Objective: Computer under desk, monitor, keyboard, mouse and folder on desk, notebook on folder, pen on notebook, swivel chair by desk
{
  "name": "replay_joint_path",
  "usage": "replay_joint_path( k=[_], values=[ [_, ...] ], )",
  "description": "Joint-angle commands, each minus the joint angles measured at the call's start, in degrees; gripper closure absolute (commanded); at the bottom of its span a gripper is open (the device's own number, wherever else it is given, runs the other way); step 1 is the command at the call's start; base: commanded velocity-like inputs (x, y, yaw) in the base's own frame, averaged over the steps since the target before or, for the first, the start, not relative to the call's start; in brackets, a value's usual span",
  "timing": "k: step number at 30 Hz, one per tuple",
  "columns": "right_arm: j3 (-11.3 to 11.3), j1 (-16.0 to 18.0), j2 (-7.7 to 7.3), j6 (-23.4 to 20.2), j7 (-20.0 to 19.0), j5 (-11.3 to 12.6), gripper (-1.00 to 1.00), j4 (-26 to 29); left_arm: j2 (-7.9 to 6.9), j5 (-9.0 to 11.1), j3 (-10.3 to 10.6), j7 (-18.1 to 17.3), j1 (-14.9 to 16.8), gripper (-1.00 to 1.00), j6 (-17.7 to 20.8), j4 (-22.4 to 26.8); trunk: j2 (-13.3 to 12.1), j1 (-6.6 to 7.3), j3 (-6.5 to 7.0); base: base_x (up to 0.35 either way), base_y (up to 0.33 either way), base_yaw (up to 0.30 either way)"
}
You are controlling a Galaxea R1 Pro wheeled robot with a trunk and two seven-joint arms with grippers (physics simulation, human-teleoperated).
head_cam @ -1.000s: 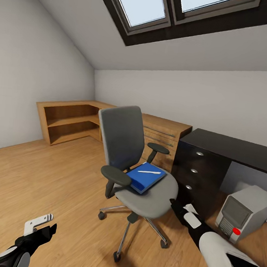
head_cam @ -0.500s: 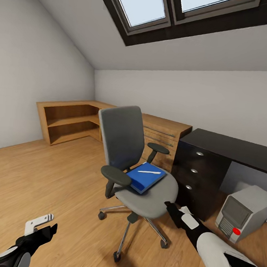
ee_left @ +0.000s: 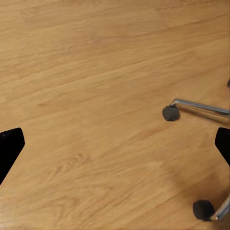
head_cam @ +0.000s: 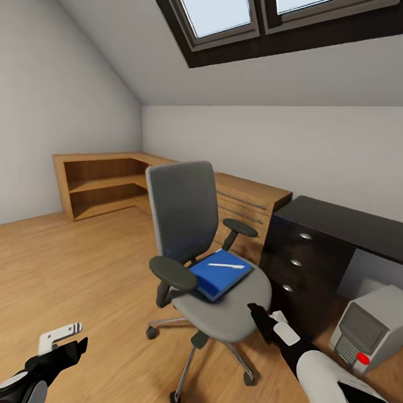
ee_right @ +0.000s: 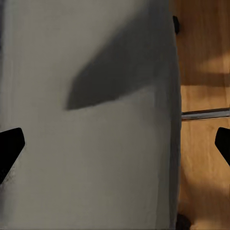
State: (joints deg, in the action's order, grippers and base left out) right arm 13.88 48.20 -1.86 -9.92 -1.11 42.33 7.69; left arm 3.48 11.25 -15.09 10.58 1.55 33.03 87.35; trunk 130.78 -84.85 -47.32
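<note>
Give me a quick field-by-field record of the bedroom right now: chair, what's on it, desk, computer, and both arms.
swivel chair: on the wood floor, left of the desk, apart from it
folder: flat on the chair seat
pen: lying on the folder
desk: black top bare where visible
computer: on the floor, at the desk's knee space
right gripper: jaws open, by the seat's front edge
left gripper: low over the floor, jaws open
</note>
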Motion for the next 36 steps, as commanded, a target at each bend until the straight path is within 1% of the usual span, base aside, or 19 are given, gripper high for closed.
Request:
replay_joint_path(
  k=[1,26,30,36],
  values=[
    [0.5,0.0,0.00,-0.3,-0.1,-0.1,-1.00,0.0,0.03,0.6,0.0,0.4,0.0,-1.00,0.2,0.1,0.0,-0.01,-0.06,0.220,0.000,0.000],
    [0.4,0.0,0.02,-0.3,-0.1,-0.1,-1.00,0.1,0.04,0.6,0.0,0.4,0.0,-1.00,0.2,0.1,0.0,-0.01,-0.06,0.280,0.014,0.000],
    [0.4,0.0,0.02,-0.3,-0.1,-0.1,-1.00,0.2,0.04,0.6,0.0,0.4,0.0,-1.00,0.3,0.0,0.0,-0.01,-0.06,-0.049,0.003,0.000],
    [0.4,0.0,0.02,-0.3,-0.1,-0.1,-1.00,0.2,0.04,0.6,0.0,0.4,0.0,-1.00,0.3,-0.2,0.0,-0.01,-0.06,-0.312,0.000,0.000]
  ],
)
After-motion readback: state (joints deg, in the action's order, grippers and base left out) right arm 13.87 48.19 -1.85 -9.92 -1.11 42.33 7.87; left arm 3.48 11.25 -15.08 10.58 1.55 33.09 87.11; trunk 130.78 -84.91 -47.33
